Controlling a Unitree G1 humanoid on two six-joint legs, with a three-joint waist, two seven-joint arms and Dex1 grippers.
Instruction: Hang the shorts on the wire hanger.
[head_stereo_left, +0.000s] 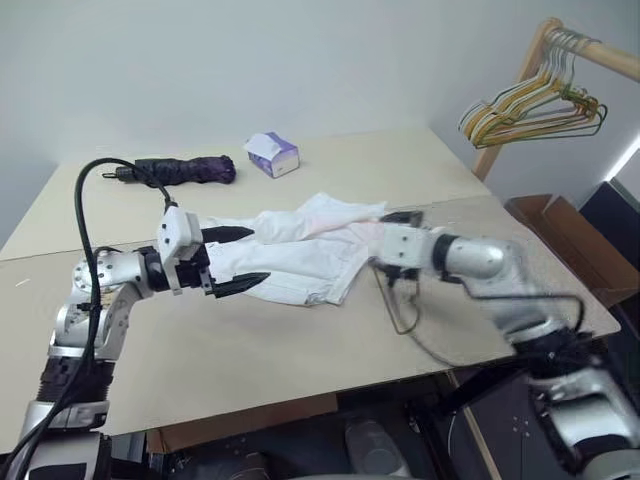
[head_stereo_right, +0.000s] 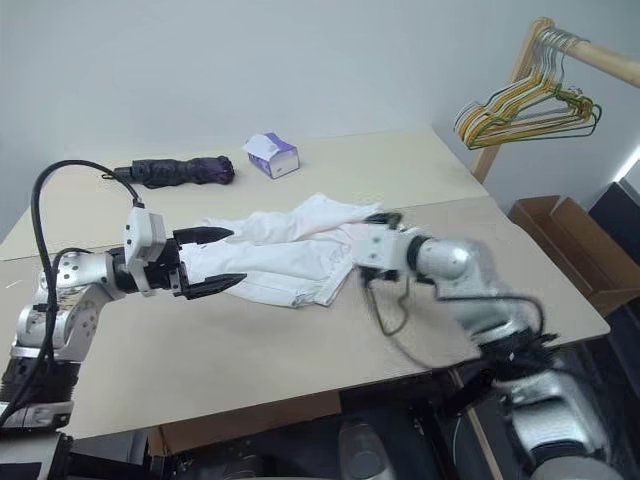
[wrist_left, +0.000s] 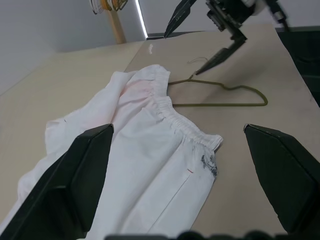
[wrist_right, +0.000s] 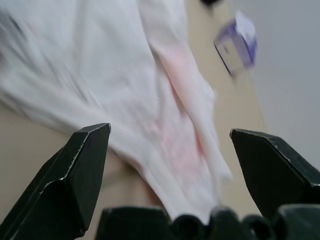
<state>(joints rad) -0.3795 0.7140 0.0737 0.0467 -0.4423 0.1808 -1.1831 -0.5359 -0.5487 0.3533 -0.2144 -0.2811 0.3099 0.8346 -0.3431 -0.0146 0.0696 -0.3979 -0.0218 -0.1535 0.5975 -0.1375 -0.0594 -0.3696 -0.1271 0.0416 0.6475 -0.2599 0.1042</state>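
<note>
Shorts (head_stereo_left: 300, 250) lie between both end effectors — left (head_stereo_left: 238, 260), right (wrist_left: 200, 37) — ungripped.

Each arm consists of silver-grey metallic segments with rounded joint housings, and a white block-shaped module sits at each wrist. The left gripper (head_stereo_left: 238, 260) and the right gripper (wrist_left: 199, 41) each carry two black, tapered, pointed fingers (wrist_left: 80, 175) with flat, faceted faces, mounted on a black base. A thick black cable (head_stereo_left: 88, 225) arches from the left wrist module back along the left arm, and thinner black cabling runs along the lower section of the right arm.
</note>
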